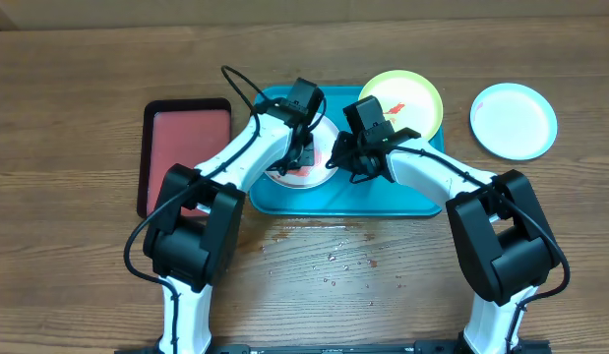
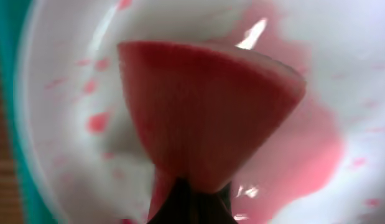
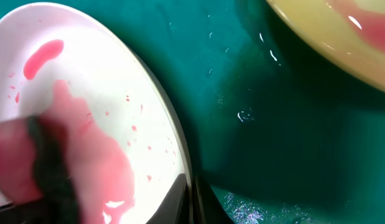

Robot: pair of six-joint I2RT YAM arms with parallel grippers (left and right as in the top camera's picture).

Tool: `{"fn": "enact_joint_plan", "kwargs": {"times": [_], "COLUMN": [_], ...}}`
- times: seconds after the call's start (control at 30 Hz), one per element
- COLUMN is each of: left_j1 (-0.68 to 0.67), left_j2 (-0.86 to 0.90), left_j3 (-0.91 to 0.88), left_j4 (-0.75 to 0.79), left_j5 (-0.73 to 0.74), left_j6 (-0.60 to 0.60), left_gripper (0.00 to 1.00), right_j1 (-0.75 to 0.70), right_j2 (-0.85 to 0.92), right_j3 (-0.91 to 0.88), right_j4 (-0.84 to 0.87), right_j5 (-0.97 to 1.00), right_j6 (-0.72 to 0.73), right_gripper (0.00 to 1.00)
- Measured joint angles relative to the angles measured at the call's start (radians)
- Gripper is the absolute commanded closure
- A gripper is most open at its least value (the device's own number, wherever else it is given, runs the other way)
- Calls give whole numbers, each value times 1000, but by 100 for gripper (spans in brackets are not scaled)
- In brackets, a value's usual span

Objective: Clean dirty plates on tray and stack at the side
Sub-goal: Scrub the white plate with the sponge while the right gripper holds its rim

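Wet spots (image 1: pixel 334 258) lie on the bench (image 1: pixel 78 295) just in front of the tray (image 1: pixel 284 200), so a hard wipe risks flinging more thinned sauce over the rim. On the tray, the white plate (image 3: pixel 86 68) carries a pink pool and spatter. If the sponge (image 2: pixel 204 118) pushes sideways harder than the rim is held, I judge the plate could skid or tip and slop onto the teal floor. Beyond it the yellow-green plate (image 1: pixel 422 103) sits at the tray's far right corner with a red smear on it, close to the right arm's wrist, and a wide swing might knock it. The light blue plate (image 1: pixel 514 120) rests off the tray on the bench to the right, looking clean, well apart from both arms.

The left claw (image 2: pixel 190 202) is closed tight on the sponge, which fans out from the fingers and presses on the white plate. The right claw (image 3: pixel 193 200) is closed too, its tips meeting at that plate's rim, seemingly pinching it steady, though the contact sits at the picture's very edge
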State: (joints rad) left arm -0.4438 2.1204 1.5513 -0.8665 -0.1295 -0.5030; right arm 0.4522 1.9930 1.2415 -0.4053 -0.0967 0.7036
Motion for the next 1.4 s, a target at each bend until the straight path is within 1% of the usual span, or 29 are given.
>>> {"fn": "enact_joint_plan", "kwargs": {"times": [0.13, 0.33, 0.57, 0.67, 0.87, 1.07, 1.4], "left_j1": [37, 48, 50, 50, 49, 46, 38], "left_j2": [6, 8, 11, 16, 19, 25, 26], "left_j3": [11, 14, 13, 13, 13, 13, 13], "left_j4": [-62, -47, 89, 154, 199, 246, 214], "left_j5": [-36, -26, 48, 102, 165, 247, 303], "left_j6": [0, 0, 11, 31, 55, 115, 224], "left_gripper": [96, 96, 96, 96, 96, 96, 96], "right_j1": [0, 1, 1, 1, 0, 0, -1], "right_j2": [0, 0, 0, 0, 0, 0, 0], "right_j3": [0, 0, 0, 0, 2, 2, 2], "right_j4": [0, -2, -13, -16, -25, -28, -33], "right_j5": [-2, -4, -3, -3, -4, -5, -16], "right_j6": [0, 1, 7, 9, 10, 10, -16], "right_gripper": [96, 96, 96, 96, 96, 96, 96]}}
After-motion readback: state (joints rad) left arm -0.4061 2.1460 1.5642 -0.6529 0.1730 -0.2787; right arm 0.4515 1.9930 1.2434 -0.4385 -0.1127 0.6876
